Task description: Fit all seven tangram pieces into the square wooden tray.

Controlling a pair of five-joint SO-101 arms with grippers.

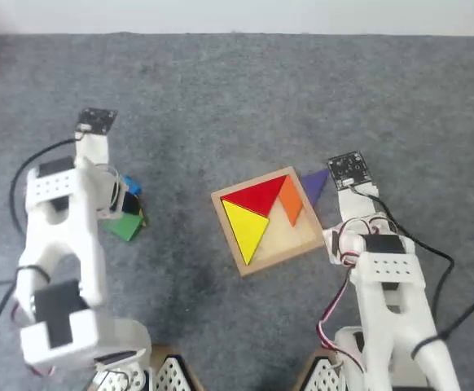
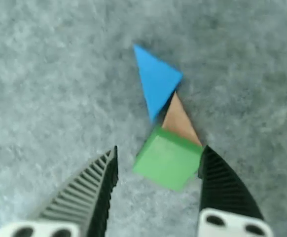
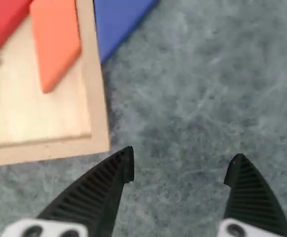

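On the grey table (image 1: 221, 98), your tray (image 1: 290, 236) holds three pieces (image 1: 257, 195). Your left tool (image 2: 160, 148) stands spread over the green square (image 2: 167, 159); the pick probably needs you to lower and clamp. Your right tool (image 3: 184, 153) is spread, empty.

High view, left side: left arm (image 1: 62, 236) extends up-frame. Lower right: right arm (image 1: 388, 277) does likewise. The left gripper (image 2: 160, 148) and right gripper (image 3: 184, 152) both point downward with fingers spread apart.

I see tray (image 3: 40, 123) of pale matt wood, green square (image 2: 167, 158) smooth matt, table cover (image 1: 221, 98) rough grey cloth
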